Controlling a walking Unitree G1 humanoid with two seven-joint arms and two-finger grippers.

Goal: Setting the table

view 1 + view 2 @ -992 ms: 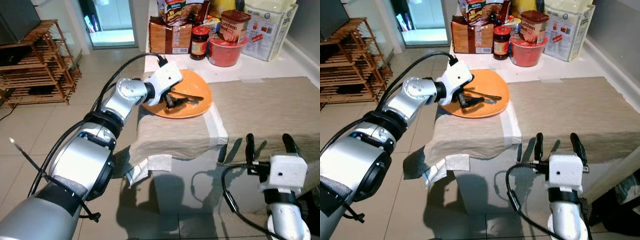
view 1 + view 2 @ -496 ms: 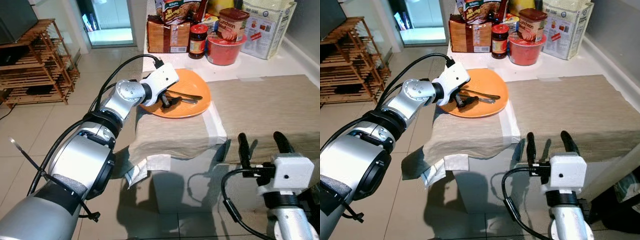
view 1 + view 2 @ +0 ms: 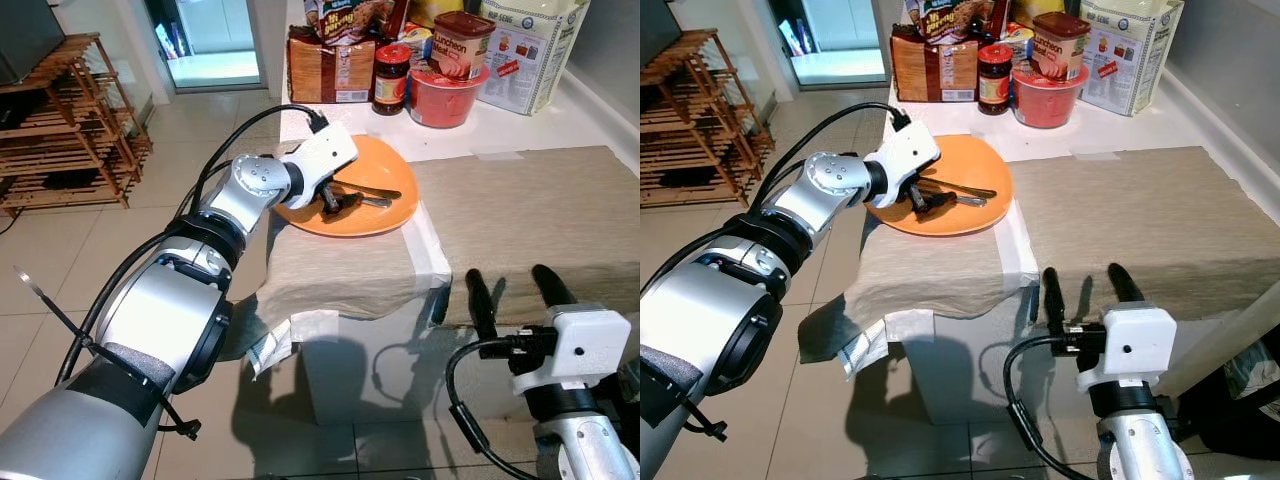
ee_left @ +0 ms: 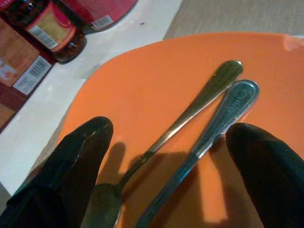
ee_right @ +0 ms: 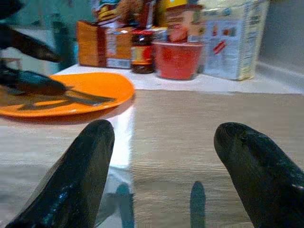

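Orange plate [image 3: 385,215] sits upper middle of your frame, your left tool [image 4: 161,156] spread wide around the two utensils [image 4: 209,114] on it, gripping nothing, right tool [image 3: 1085,292] open low right.

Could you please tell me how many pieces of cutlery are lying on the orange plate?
2: a spoon and a second utensil lie side by side on the orange plate, between the left gripper's fingers.
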